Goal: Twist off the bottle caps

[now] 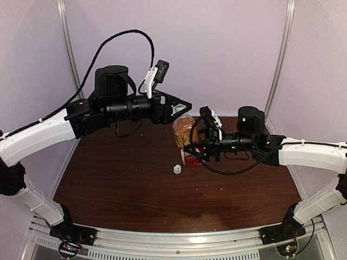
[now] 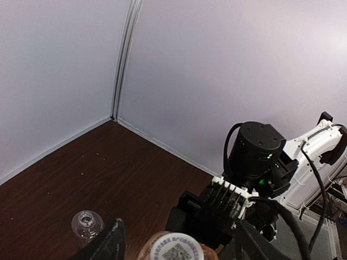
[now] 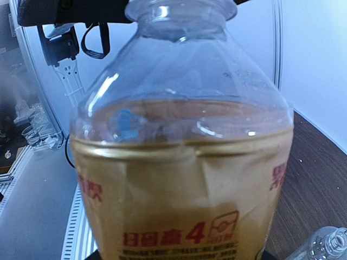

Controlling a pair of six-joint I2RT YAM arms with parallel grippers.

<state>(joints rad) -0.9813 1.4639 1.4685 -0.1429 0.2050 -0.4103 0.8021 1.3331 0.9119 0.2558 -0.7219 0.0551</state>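
The amber bottle (image 1: 183, 134) with the red label (image 3: 179, 233) is held up in the air above mid-table. My right gripper (image 1: 191, 149) is shut on its lower body from the right. Its white cap (image 2: 176, 250), printed with a square code, sits on the neck. My left gripper (image 1: 187, 106) hovers over it, open, with one finger (image 2: 108, 241) on each side of the cap and not touching it. The clear bottle (image 2: 87, 223) stands on the table, lower than the amber one, with its neck uncovered, and it also shows low in the right wrist view (image 3: 325, 244). A loose white cap (image 1: 177, 169) lies on the table in front of the bottles.
The dark wooden table (image 1: 119, 184) is enclosed by pale walls with a metal corner post (image 1: 70, 49). The right arm's wrist housing (image 2: 255, 157) sits close to the right of the amber bottle. A black cable (image 1: 103, 51) loops above the left arm.
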